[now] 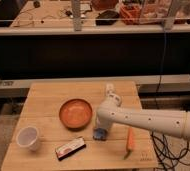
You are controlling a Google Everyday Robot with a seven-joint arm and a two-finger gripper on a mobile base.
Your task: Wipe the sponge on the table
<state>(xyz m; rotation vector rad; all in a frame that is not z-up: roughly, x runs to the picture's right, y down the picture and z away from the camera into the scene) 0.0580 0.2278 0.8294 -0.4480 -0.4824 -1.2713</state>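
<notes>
I see the gripper (100, 127) over the sponge (99, 134) on the desk (48, 95), front-right of the bowl (75, 113). The carrot (130, 140) lies to the sponge's right, the box (70, 148) then the cup (28, 137) to its left.

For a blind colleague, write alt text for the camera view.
The robot's claw is down at a small blue sponge on a square light wooden table, between a round orange bowl and an orange carrot. A white cup and red-and-white flat box sit front left.
</notes>
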